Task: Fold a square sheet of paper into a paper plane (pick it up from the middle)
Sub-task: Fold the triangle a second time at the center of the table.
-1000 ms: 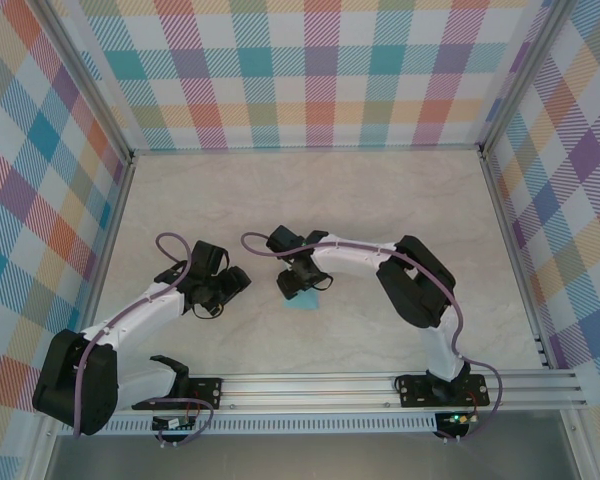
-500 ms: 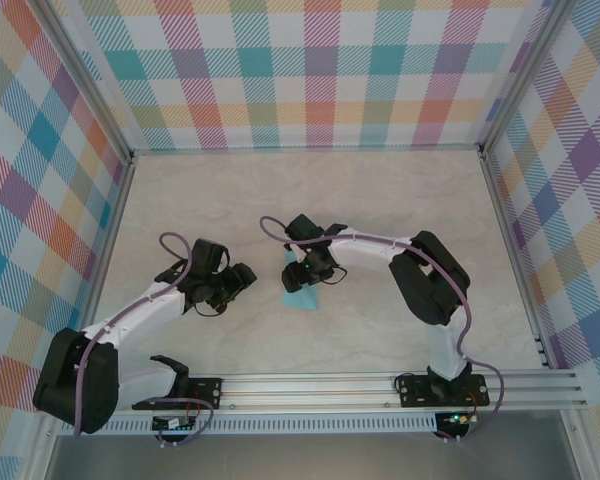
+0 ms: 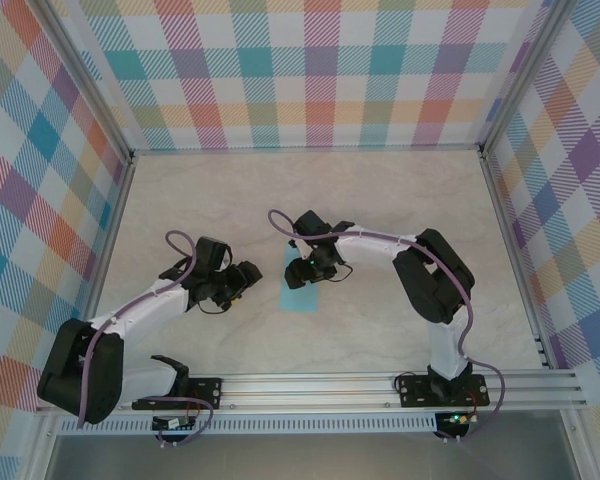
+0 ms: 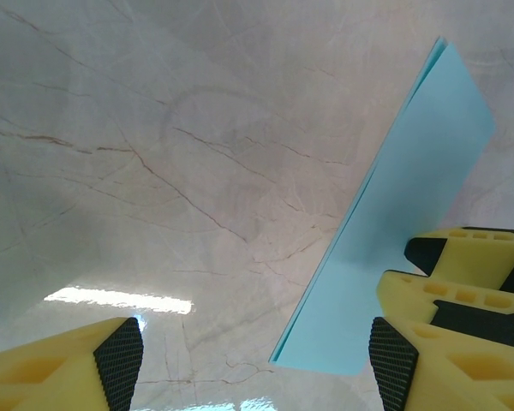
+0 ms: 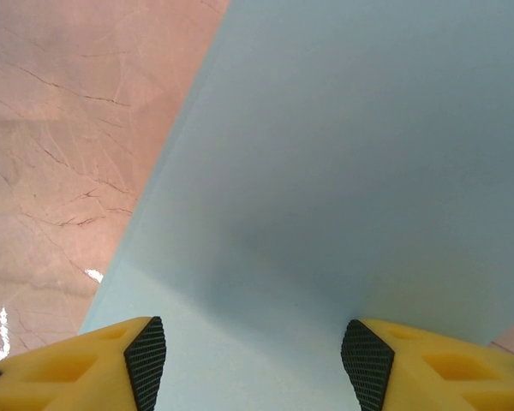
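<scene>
Right gripper (image 5: 253,351) is down low with its jaws apart, and the paper (image 5: 343,171) lies flat straight beneath it, running out ahead of the fingertips. Nothing is pinched between those pads; they straddle the blue surface rather than clamp it.

Left gripper (image 4: 253,364) is over bare table (image 4: 154,128), also with jaws apart and holding nothing. The paper sits just off its right-hand finger, stretching away as a long narrow strip.

As for progress, this looks like a sheet folded once in half. The left wrist view shows doubled layers at the far tip and a straight long edge facing the left gripper. I'd call that the first crease made, with the right gripper placed as if to press it flat.

There are no angled corner folds, no pointed nose and no wings. By my reading, most of the folding lies ahead.
</scene>
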